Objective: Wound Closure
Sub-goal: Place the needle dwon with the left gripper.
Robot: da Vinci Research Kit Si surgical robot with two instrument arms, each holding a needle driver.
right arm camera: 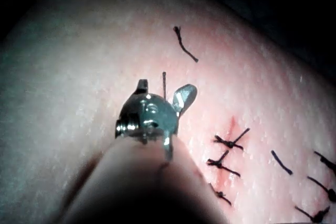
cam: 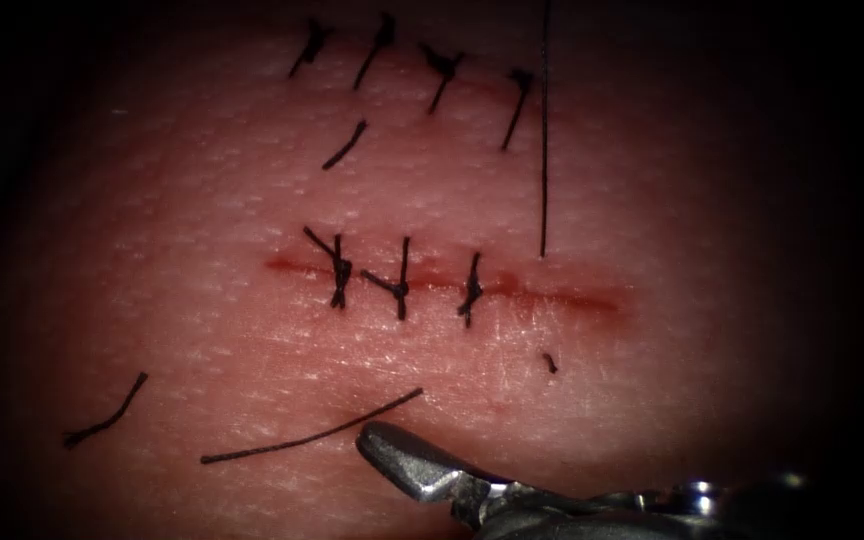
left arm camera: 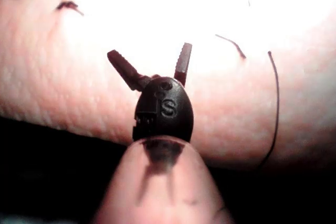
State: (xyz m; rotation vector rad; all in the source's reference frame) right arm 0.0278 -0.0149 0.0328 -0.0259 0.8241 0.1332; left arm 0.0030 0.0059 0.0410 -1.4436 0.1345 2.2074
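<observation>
The right arm's tool [cam: 392, 450] hovers low over the tissue [cam: 202, 300] below the cut [cam: 552, 295], jaws parted and empty in its wrist view. The left arm's tool [left arm camera: 152, 64], its wrist marked "S", spreads wide, holding nothing. Three knotted stitches [cam: 402, 285] cross the cut; a thread [cam: 544, 130] rises from the tissue just above its right part. Loose cut ends of thread [cam: 312, 435] lie nearby.

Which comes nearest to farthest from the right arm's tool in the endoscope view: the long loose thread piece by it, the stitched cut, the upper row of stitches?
Measured from the right arm's tool, jaws open and holding nothing:
1. Loose thread piece, lying just left of its tip.
2. Cut, above it, with three stitches.
3. Upper row of stitches, at the tissue's far edge.
</observation>
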